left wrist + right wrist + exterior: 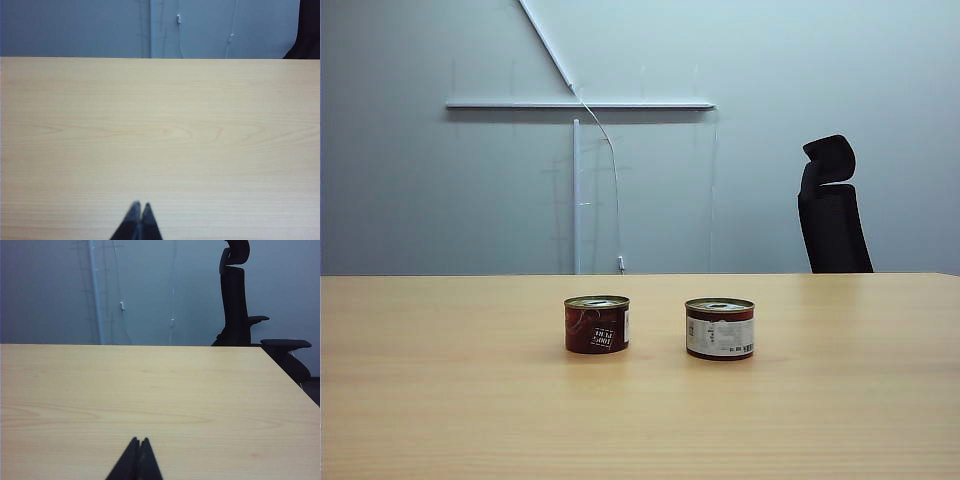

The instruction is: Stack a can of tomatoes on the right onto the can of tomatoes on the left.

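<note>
Exterior view, left to right: wooden table [420, 400] fills the lower half. Left can of tomatoes [597, 324] stands upright a little left of centre, dark red label, metal lid on top. Right can of tomatoes [720, 328] stands upright just right of centre, red band with a white label panel facing the camera. The two cans are near each other but apart, a clear gap of bare table between them, neither stacked. Black office chair [832, 205] behind the table's far edge on the right, against the grey wall. No arm or gripper shows in this view.

Left wrist view: left gripper [139, 206] sits low over bare table, fingertips pressed together, holding nothing; tips are blurred, so a hairline gap may be there. No can in its view.

Right wrist view: right gripper [139, 441] also over bare table, jaws together, empty. Chair visible beyond the far edge; no can here.
</note>
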### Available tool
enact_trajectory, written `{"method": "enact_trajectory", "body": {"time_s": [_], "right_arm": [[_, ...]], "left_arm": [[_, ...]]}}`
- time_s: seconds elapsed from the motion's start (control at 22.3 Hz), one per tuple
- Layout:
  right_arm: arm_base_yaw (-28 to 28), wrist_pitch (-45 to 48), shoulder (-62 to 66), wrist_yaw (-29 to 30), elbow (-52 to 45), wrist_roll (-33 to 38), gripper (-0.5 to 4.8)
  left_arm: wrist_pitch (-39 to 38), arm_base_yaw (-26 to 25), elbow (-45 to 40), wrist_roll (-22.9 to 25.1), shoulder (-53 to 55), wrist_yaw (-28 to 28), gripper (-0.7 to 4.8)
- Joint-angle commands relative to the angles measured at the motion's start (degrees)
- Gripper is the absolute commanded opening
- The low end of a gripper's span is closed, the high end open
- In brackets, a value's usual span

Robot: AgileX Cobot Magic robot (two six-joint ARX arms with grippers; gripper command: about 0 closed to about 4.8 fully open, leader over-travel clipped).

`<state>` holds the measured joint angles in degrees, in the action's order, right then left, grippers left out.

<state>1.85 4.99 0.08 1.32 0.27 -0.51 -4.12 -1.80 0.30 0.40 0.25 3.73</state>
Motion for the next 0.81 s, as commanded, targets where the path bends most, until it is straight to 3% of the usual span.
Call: {"method": "enact_trajectory", "body": {"time_s": [0.04, 0.36, 0.54, 0.72, 0.81], "right_arm": [[-0.1, 0.8, -0.1, -0.1, -0.2, -0.2, -0.08], [-0.1, 0.9, -0.1, 1.3, -0.2, 1.8, -0.08], [-0.1, 3.9, -0.1, 14.1, 0.0, 10.9, -0.09], [-0.2, -0.3, 0.2, 22.1, 0.0, 22.1, -0.09], [-1.0, -5.1, 0.6, 26.5, 0.0, 23.5, -0.09]], "left_arm": [[0.3, 0.0, 0.2, 0.0, 0.1, 0.2, -0.04], [0.3, 0.1, 0.2, 0.0, 0.2, 0.2, -0.04], [0.3, 1.2, 0.2, 0.0, 10.0, 0.1, -0.04], [0.3, 9.0, 0.2, 0.0, 14.4, 0.0, -0.04], [0.3, 15.7, 0.2, 0.0, 14.4, 0.0, -0.04]]}}
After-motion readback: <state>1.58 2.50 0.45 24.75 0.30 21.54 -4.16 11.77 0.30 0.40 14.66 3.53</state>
